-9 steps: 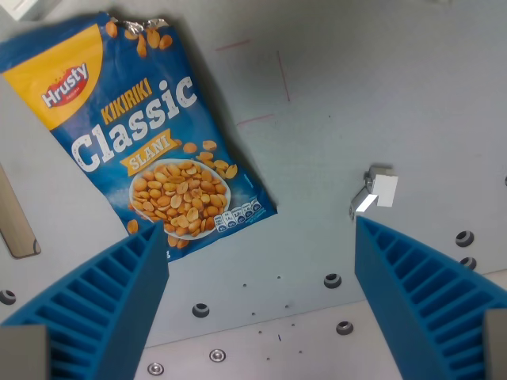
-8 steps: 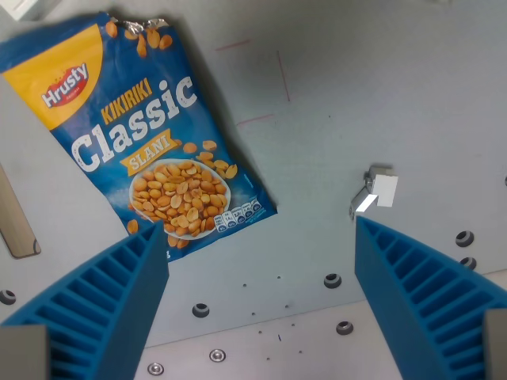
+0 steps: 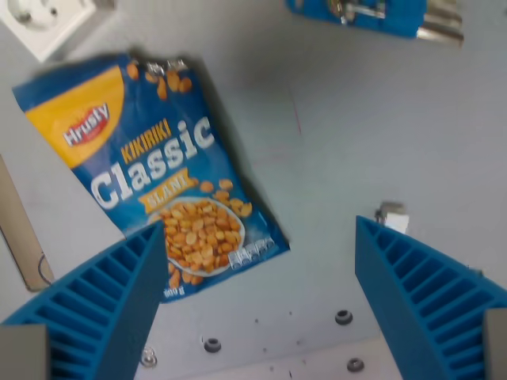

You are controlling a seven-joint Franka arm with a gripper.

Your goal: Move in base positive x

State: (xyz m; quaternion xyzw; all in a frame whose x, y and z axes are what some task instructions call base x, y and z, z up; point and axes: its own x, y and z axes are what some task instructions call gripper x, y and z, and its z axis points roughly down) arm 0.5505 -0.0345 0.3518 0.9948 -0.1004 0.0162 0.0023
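Observation:
My gripper (image 3: 261, 261) is open, its two blue ribbed fingers (image 3: 95, 317) standing wide apart at the bottom corners of the wrist view with nothing between them. A blue bag of Hrusty Classic peanuts (image 3: 154, 170) lies flat on the grey table (image 3: 372, 134), up and to the wrist view's left of the gap. The left finger covers the bag's lower corner.
A white wall socket (image 3: 49, 22) sits at the top left. A blue object with metal parts (image 3: 380, 14) lies at the top edge. A small white block (image 3: 393, 215) rests by the right finger. Bolt holes (image 3: 343, 317) dot the table's near edge.
The whole scene has shifted down and to the right in the picture, so the camera has moved. The socket and the blue object at the top have come into view. The fingers keep their spread.

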